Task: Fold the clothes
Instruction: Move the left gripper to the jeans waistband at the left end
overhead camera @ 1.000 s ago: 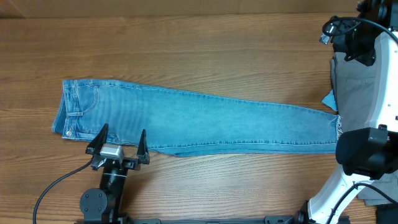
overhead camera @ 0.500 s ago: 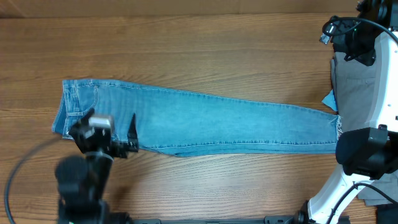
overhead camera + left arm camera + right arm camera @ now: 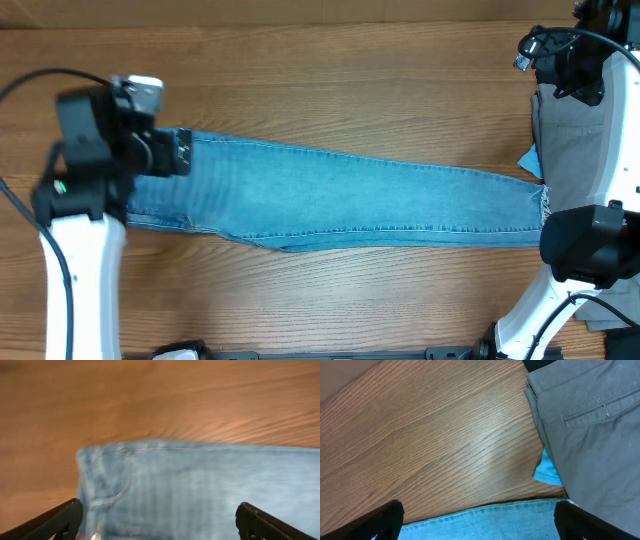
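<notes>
Long light-blue jeans (image 3: 350,195) lie flat across the wooden table, waist end to the left and hems to the right. My left gripper (image 3: 180,152) hovers open over the waist end. In the blurred left wrist view its fingers (image 3: 62,520) straddle the waistband and pocket seam of the jeans (image 3: 200,490), holding nothing. My right gripper (image 3: 480,517) is open above the hem end of the jeans (image 3: 470,529), and it shows at the top right of the overhead view. Grey shorts (image 3: 595,425) lie just right of the hems.
The grey shorts (image 3: 570,140) lie at the table's right edge, partly under the white right arm (image 3: 620,150). A small light-blue piece (image 3: 547,470) pokes out from under them. Bare wood (image 3: 300,70) lies beyond the jeans, and more (image 3: 330,300) lies in front of them.
My left arm has swung from the table's front edge up and left, and now hangs over the jeans' waist end. The right arm and the jeans have not moved.
</notes>
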